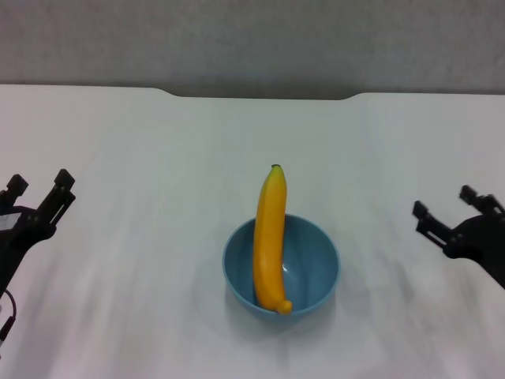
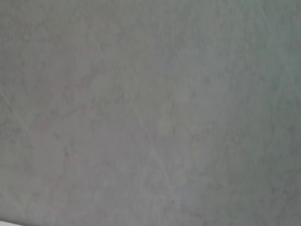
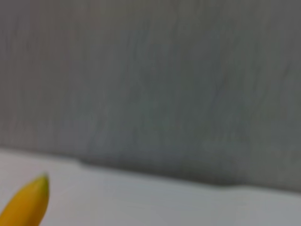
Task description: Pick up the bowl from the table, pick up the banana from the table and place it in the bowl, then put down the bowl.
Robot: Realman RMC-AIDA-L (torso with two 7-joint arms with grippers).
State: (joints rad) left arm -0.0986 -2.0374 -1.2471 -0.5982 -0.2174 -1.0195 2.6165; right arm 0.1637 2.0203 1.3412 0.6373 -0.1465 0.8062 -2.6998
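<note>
A light-blue bowl (image 1: 282,267) stands on the white table (image 1: 142,237) near the middle front. The yellow-orange banana (image 1: 270,237) rests in it, one end on the bowl's bottom and the dark stem tip leaning out over the far rim. The banana's tip (image 3: 29,203) also shows in the right wrist view. My left gripper (image 1: 39,189) hovers open at the table's left side, far from the bowl. My right gripper (image 1: 450,202) hovers open at the right side, also apart from the bowl. Neither holds anything.
The table's far edge has a shallow notch (image 1: 260,95) with a grey wall (image 1: 252,39) behind it. The left wrist view shows only a grey surface (image 2: 150,113).
</note>
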